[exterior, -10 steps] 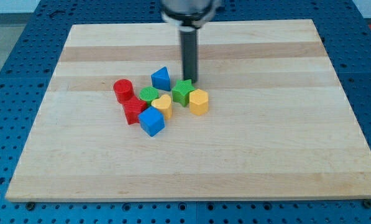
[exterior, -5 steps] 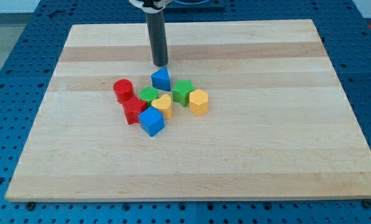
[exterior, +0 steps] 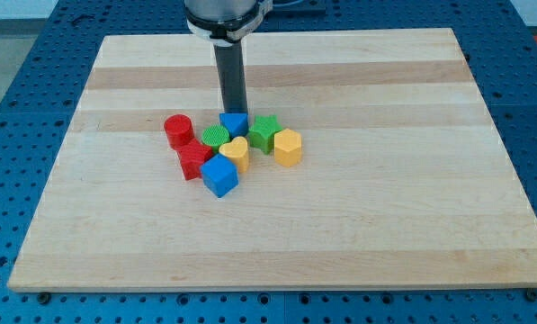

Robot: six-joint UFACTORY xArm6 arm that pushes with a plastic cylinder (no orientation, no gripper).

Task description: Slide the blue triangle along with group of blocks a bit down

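The blue triangle sits at the top of a tight cluster near the middle of the wooden board. My tip rests right against the triangle's upper edge. Below the triangle are a green round block, a yellow heart and a blue cube. A green star and a yellow hexagon lie to its right. A red cylinder and a red star-like block lie to its left.
The board lies on a blue perforated table. The arm's body hangs over the board's top edge.
My tip went from beside the green star up and left to above the blue triangle, then down against it. The triangle has slid a little down into the cluster.
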